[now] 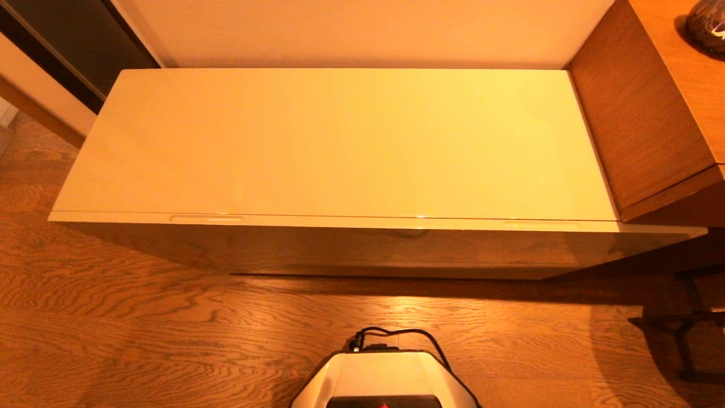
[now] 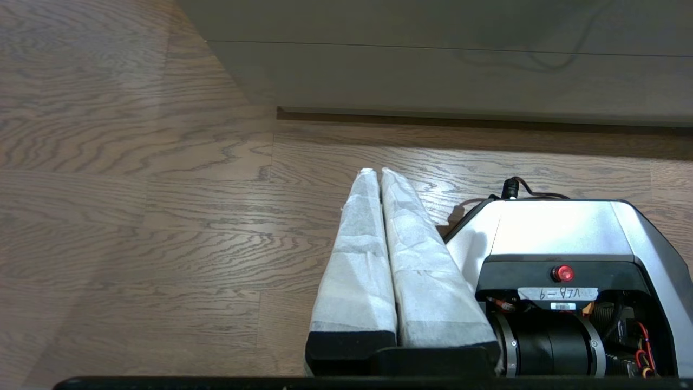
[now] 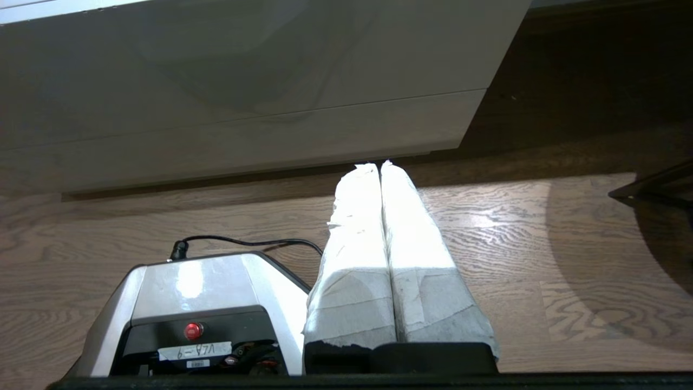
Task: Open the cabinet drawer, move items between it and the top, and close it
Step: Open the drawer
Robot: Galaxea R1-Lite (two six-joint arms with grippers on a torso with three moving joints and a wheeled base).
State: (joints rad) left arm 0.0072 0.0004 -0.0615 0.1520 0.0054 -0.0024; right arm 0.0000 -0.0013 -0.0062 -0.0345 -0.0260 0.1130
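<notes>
Fingers (image 2: pixel 373 238) of both the left gripper (image 2: pixel 377 174) and right gripper (image 3: pixel 373 167) are pressing together, empty; I'm facing the cabinet (image 1: pixel 362 249), its drawer (image 3: pixel 243 81) closed, so nothing is started.

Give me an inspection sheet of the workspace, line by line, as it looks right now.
Surface: the top glossy, nothing seen on it.
Job's things: cabinet with drawer shut; items nothing seen.
Clutter: dark round object on the brown wooden unit.
Grippers: left hand and right hand shut, empty, low beside the robot base.
Cables: black cable plugged into the base.
Surroundings: wood floor, dark metal frame at right.
</notes>
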